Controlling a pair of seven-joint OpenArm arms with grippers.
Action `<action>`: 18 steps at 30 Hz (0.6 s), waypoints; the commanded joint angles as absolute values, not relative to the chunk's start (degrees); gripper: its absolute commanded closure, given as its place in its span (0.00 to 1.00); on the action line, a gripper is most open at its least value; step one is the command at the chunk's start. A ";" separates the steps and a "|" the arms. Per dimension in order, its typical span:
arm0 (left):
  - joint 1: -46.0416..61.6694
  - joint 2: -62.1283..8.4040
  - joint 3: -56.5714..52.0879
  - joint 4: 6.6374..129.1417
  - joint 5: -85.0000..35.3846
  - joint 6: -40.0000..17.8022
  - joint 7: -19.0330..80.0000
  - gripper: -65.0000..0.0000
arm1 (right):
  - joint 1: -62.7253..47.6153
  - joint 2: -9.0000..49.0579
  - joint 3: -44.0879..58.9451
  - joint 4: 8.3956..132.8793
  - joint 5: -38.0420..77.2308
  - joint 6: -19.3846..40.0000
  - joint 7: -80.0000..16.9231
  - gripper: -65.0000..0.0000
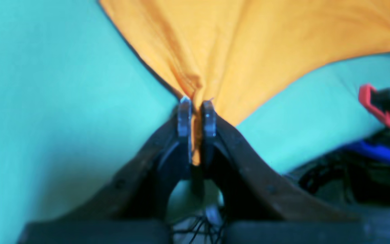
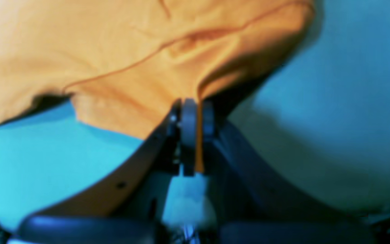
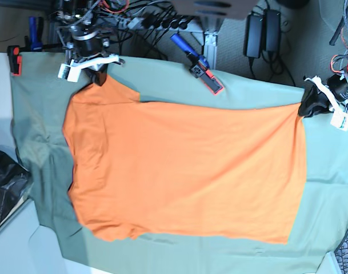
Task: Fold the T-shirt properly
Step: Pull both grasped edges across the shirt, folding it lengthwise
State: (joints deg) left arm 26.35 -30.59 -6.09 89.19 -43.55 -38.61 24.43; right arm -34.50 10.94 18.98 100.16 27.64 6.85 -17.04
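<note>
The T-shirt (image 3: 185,165), smooth orange knit with soft creases, spreads as a broad, uneven rectangle across the middle of the base view, on a blue-green cloth (image 3: 248,257). Blur softens both wrist views, and the pinched fabric is partly hidden between the dark fingers. The left gripper (image 3: 302,114), at right in the base view, pinches the shirt's upper-right corner; the right gripper (image 3: 101,81), at upper left, pinches its sleeve end at the upper-left corner.

T-shirt (image 3: 185,171) on the table cloth (image 3: 48,171), between the two hands.
</note>
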 commanded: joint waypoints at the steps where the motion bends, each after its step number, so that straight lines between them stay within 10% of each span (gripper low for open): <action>1: 26.52 -31.86 -6.46 91.13 -44.34 -40.00 23.86 1.00 | -35.48 12.01 20.38 101.86 28.47 10.76 -16.40 1.00; 18: 28.01 -33.74 -9.04 96.60 -48.38 -40.00 25.58 1.00 | -38.83 12.38 25.23 111.35 32.16 12.32 -17.19 1.00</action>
State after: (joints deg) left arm 28.56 -32.73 -8.34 95.66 -47.22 -38.63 26.70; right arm -38.79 11.75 24.64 110.28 31.75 8.80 -18.55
